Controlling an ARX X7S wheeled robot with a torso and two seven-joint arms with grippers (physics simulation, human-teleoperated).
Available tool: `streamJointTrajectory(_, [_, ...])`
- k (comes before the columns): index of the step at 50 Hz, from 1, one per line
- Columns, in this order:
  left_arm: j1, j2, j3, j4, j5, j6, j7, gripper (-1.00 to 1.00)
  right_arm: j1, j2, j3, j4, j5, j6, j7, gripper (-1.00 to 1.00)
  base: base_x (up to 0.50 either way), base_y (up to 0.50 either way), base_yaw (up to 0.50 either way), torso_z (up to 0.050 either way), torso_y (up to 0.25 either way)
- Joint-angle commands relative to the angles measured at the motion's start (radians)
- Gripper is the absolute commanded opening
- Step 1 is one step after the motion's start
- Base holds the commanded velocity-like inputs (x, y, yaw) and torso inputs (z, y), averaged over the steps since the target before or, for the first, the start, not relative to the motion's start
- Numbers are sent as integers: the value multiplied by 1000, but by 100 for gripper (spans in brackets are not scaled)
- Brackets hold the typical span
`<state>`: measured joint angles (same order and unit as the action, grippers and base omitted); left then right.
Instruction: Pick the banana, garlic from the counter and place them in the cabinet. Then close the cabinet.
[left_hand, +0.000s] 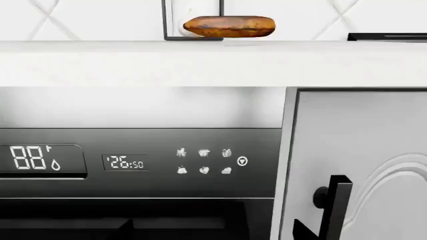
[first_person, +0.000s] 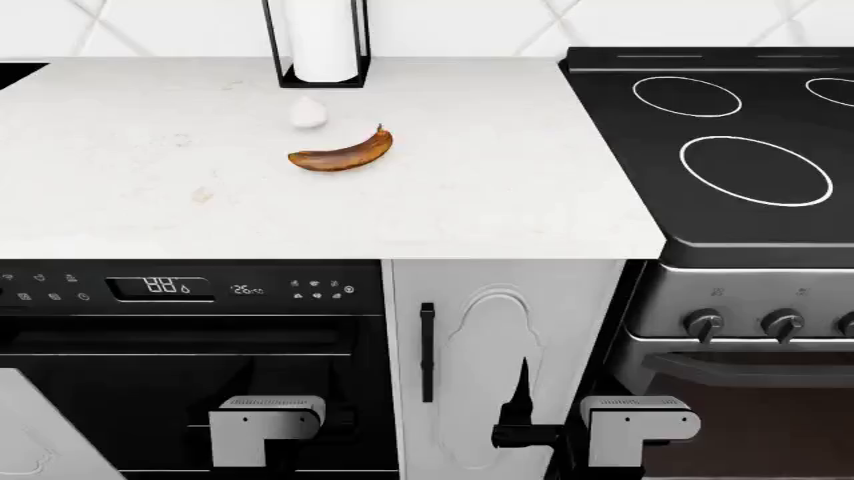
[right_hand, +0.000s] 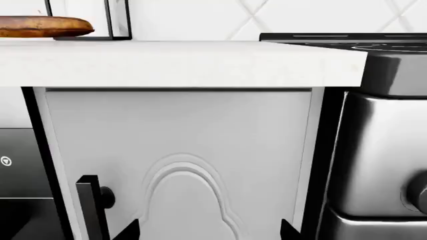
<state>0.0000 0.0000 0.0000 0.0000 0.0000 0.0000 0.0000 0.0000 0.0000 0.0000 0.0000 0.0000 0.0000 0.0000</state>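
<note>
White table (first_person: 507, 190) has the banana (first_person: 343, 155) with garlic (first_person: 308, 112) just behind. Both my claws hang low by the cabinet door (first_person: 501, 360), fingers cut off, can't tell if they're open.

You have one banana (first_person: 343, 154) and one garlic (first_person: 308, 112) on the one counter (first_person: 160, 190). One paper-towel roll (first_person: 323, 38) stands at twelve o'clock of the garlic. Count one cabinet door (first_person: 505, 370) with one handle (first_person: 427, 352), three cooktop rings (first_person: 755, 170) and three stove knobs (first_person: 781, 324) in view.
</note>
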Motion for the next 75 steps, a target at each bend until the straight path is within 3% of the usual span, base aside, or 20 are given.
streamJointTrajectory(1, [-1, -17, 20, 8, -19, -10, -13, 100, 0, 15, -16, -4, 14, 2, 26, 100, 0, 0, 0, 0, 0])
streamJointTrajectory(12, [-12, -47, 62, 82, -43, -78, -52, 100, 2, 52, -65, -4, 32, 13, 61, 100, 0, 0, 0, 0, 0])
streamJointTrajectory(27, [-180, -91, 85, 521, -130, -542, -67, 100, 53, 138, -82, -443, 86, 410, 27, 100, 0, 0, 0, 0, 0])
streamJointTrajectory(30, [-246, -102, 45, 601, -244, -679, -19, 100, 91, 158, -78, -519, 110, 500, 11, 100, 0, 0, 0, 0, 0])
streamJointTrajectory(42, [-493, -218, -72, 823, -448, -1159, 17, 100, 287, 234, -32, -784, 231, 809, -41, 100, 142, -48, 0, 0, 0])
streamJointTrajectory(52, [-603, -267, -157, 889, -549, -1341, 52, 100, 458, 271, 49, -916, 346, 1016, -77, 100, 475, -46, 0, 0, 0])
streamJointTrajectory(65, [-735, -298, -336, 984, -704, -1553, 98, 100, 643, 298, 175, -1032, 505, 1265, -96, 100, 390, 451, 0, 0, 0])
streamJointTrajectory(68, [-762, -323, -354, 980, -772, -1568, 64, 100, 684, 302, 191, -1039, 543, 1313, -88, 100, 355, 486, 0, 0, 0])
streamJointTrajectory(75, [-854, -389, -369, 912, -1072, -1567, -167, 100, 761, 289, 296, -1038, 657, 1410, -64, 100, 334, 320, 0, 0, 0])
